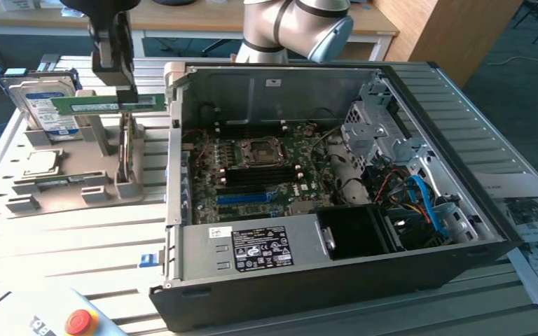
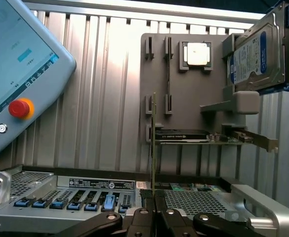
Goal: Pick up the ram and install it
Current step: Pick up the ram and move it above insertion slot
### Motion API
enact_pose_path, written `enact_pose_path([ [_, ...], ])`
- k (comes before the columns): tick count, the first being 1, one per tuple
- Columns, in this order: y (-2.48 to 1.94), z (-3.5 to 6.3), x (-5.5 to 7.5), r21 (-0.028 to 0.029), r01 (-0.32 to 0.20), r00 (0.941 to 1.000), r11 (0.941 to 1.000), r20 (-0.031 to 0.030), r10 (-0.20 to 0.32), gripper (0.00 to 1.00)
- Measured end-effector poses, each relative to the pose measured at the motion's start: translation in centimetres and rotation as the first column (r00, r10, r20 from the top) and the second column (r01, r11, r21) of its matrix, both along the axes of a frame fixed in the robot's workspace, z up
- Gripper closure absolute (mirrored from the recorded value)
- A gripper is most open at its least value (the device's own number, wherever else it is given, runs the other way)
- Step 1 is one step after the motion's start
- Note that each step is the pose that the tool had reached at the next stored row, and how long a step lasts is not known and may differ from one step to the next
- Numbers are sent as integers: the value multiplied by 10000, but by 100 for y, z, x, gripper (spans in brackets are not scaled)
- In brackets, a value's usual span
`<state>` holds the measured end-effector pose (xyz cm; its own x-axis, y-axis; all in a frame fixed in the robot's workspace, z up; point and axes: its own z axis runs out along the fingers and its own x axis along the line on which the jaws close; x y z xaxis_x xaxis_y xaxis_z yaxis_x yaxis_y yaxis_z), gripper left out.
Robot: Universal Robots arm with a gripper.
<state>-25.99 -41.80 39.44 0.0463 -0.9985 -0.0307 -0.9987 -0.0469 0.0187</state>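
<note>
Fingers (image 2: 162, 198): closed tight on the ram (image 1: 101, 105), pinching its flat faces.
Ram place: between the fingertips, stuck out past both sides, hung above the grey holder (image 1: 82, 157).
Handling: likely light, stiff, thin, fragile; best held near the middle, away from the contacts.

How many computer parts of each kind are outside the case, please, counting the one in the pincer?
Ram, held in the pincer: 1
Hard drive: 1
Processor chip: 1
Expansion card: 1
Thin strip in the slots of the holder, kind unclear: 1
Total: 5
</note>
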Motion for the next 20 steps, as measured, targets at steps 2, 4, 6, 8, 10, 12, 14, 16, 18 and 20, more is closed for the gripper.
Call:
enact_pose_path([
  [2,-2,0,56,-1,2,10000,10000,-10,-2,88],
  [4,-4,-1,111,1,1,10000,10000,-18,-1,88],
  [6,-6,0,164,0,1,10000,10000,-29,-1,88],
  [8,-7,0,215,0,5,10000,10000,-36,-5,88],
  [10,-9,0,267,0,7,10000,10000,-44,-7,88],
  [12,-11,0,320,0,8,10000,10000,-51,-8,88],
  [14,-13,0,379,0,9,10000,10000,-58,-9,88],
  [16,-15,0,436,0,12,10000,10000,-66,-12,88],
  [18,-17,0,495,0,13,10000,10000,-72,-13,88],
  [20,-20,0,555,0,12,10000,10000,-79,-12,88],
])
